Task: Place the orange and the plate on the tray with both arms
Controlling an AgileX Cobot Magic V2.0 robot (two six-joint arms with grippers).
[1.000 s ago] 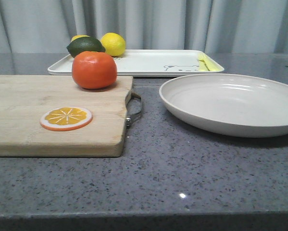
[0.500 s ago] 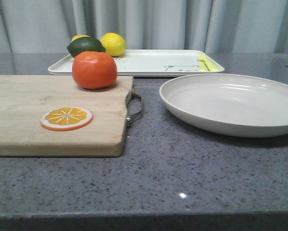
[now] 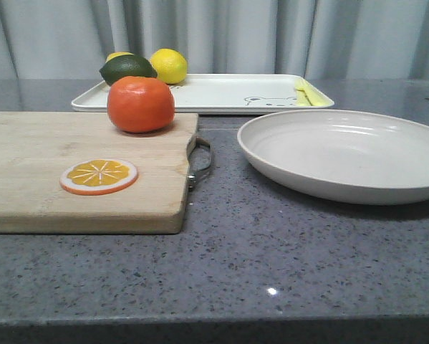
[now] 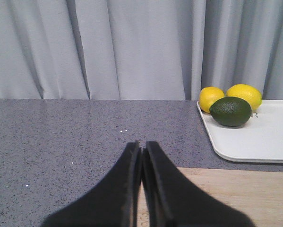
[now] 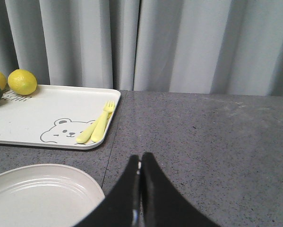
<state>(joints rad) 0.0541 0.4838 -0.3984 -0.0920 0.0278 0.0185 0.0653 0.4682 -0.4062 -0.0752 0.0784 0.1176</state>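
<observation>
Grey speckled countertop [image 3: 286,251] w/ pale grey curtains [image 3: 221,36] across the whole back, pretty plain setup.

Front view: wooden cutting board [image 3: 49,179] fills the left-center of the frame, metal handle [image 3: 200,161] on its right edge. The orange [image 3: 140,104] sits on the board's far right corner, upper left-center of the frame. An orange slice [image 3: 99,176] lies flat on the board lower down, nearer the camera, well apart from the whole fruit.

The plate [image 3: 343,154] is on the counter at the right-center, empty, just beside the board handle but not touching afaict. Its right edge runs out of frame.

The tray [image 3: 214,93] is at the upper middle, behind both board and plate. On its left end: a dark green avocado-looking fruit [image 3: 127,69], a lemon [image 3: 168,65] and a 2nd yellow fruit [image 3: 118,56] mostly hidden behind the green one. On its right end there's a yellow fork [image 3: 302,93] or 2, next to the bear face drawing [image 3: 263,101].

No arms visible in the front view. Left wrist cam: left gripper [image 4: 141,153] at bottom center, fingers pressed together w/ nothing between them, over the board edge. Right wrist cam: right gripper [image 5: 139,163] bottom center, fingers also pressed together, holding nothing, plate rim at lower left of that frame.
</observation>
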